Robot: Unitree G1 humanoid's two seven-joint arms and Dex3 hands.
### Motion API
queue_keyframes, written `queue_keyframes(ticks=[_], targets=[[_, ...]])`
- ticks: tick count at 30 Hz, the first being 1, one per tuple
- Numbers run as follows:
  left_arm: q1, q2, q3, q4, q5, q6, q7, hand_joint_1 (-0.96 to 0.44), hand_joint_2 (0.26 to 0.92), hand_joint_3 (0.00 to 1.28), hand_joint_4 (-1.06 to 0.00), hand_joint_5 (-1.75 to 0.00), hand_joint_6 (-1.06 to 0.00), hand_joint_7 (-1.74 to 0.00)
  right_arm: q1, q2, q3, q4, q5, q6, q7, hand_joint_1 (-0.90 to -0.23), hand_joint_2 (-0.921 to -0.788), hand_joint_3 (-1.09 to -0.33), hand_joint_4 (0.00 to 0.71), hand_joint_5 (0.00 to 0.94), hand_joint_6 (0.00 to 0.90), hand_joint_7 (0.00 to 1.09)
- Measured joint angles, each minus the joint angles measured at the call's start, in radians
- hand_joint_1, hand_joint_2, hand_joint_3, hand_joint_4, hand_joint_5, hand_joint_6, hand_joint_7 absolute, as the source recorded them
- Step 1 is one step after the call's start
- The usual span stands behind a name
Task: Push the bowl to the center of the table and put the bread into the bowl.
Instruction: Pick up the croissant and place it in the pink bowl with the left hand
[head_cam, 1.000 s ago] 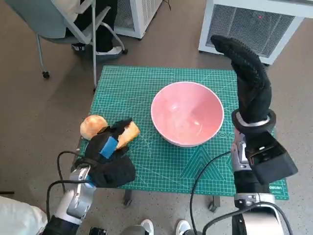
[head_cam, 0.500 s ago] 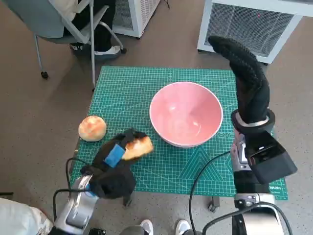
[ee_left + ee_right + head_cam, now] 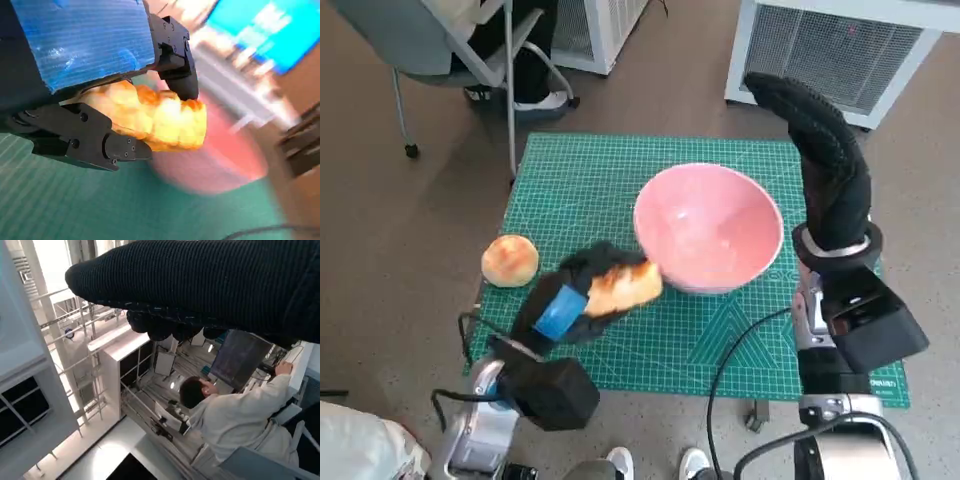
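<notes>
A pink bowl (image 3: 710, 228) stands on the green cutting mat (image 3: 580, 190), right of its middle. My left hand (image 3: 575, 295) holds a golden piece of bread (image 3: 625, 285) lifted above the mat, just at the bowl's near-left rim. The left wrist view shows the bread (image 3: 155, 117) pinched between the black fingers (image 3: 177, 65), with the bowl (image 3: 215, 160) blurred behind it. A second round bread roll (image 3: 510, 260) lies on the mat's left edge. My right hand (image 3: 825, 165) is raised upright at the bowl's right side, fingers straight, holding nothing.
The mat covers a small table whose front edge (image 3: 720, 385) is close to me. A chair (image 3: 450, 50) with a seated person's feet stands at the back left. White units (image 3: 840, 50) stand behind the table. A person (image 3: 235, 410) shows in the right wrist view.
My left hand has lifted the bread off the mat and carried it right, up to the bowl's rim. The bowl has shifted slightly right. The right hand stays raised.
</notes>
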Motion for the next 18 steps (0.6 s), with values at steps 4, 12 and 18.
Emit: queue_keyframes(ticks=[4, 12, 18], targets=[[-0.082, -0.016, 0.025, -0.053, 0.017, 0.002, 0.016, 0.01, 0.918, 0.08, -0.70, -1.25, -0.61, -1.09, 0.005, 0.000, 0.000, -0.012, 0.001, 0.006, 0.001, -0.560, -0.921, -0.723, 0.312, 0.008, 0.034, 0.69], [-0.234, -0.044, 0.048, -0.078, 0.081, -0.004, 0.078, 0.00, 0.891, 0.04, -0.79, -1.12, -0.71, -1.02, 0.014, -0.002, -0.004, -0.029, 0.014, 0.015, 0.002, -0.557, -0.921, -0.723, 0.312, 0.008, 0.030, 0.68], [-0.357, -0.065, 0.033, -0.021, 0.112, -0.058, 0.121, 0.00, 0.872, 0.03, -0.84, -1.06, -0.76, -0.97, 0.020, -0.003, -0.007, -0.035, 0.014, 0.015, 0.001, -0.556, -0.921, -0.724, 0.311, 0.007, 0.030, 0.68]])
